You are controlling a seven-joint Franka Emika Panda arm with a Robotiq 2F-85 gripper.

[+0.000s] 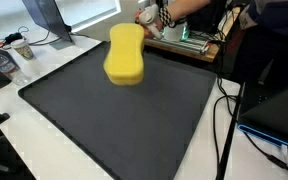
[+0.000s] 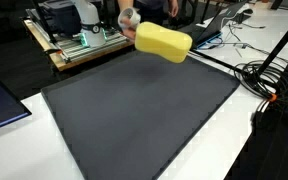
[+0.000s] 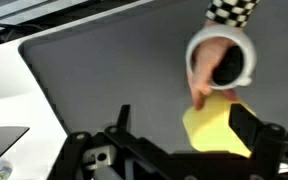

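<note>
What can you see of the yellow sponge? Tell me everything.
The yellow sponge is a thick, soft-looking foam block with rounded ends and a slight waist. In both exterior views it is above the far edge of the dark mat. In the wrist view one of the open fingers partly hides it; a person's hand is close by, contact unclear.

Dark mat (image 1: 114,120), cables (image 2: 267,76), monitor (image 1: 44,14)

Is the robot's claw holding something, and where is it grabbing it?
Nothing is held. The gripper stands open and empty in the wrist view; the yellow sponge is in the air above the dark mat.
</note>
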